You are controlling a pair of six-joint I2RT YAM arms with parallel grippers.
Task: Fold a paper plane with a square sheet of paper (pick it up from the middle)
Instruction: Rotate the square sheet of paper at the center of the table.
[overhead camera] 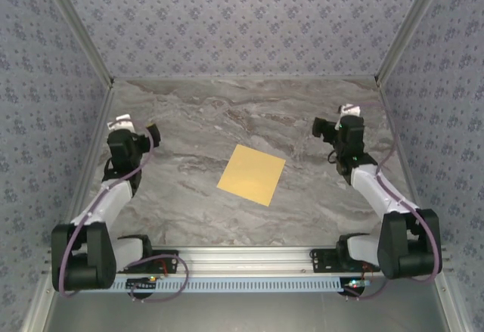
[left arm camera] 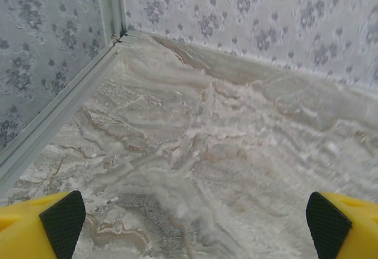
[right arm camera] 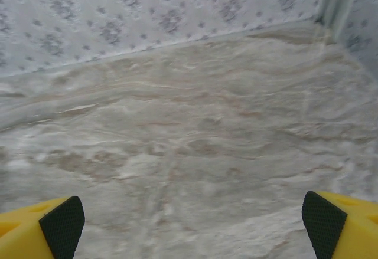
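Black pads (left arm camera: 62, 220) on yellow fingers sit at the bottom corners of each wrist view, set far apart. Left gripper (left arm camera: 189, 226) is wide, holding nothing; right gripper (right arm camera: 189, 226) the same, wide and empty. Under both is bare marble table (left arm camera: 195, 141). Both point toward the far wall (overhead camera: 227, 14), likely a ready pose that keeps the middle free. Sheet of paper (overhead camera: 251, 175) lies flat and a bit askew between the two grippers, inward of each, slightly back toward the bases, well apart from both. No crease seen, so folding looks not started. Count: two arms, two grippers, four pads, one sheet.
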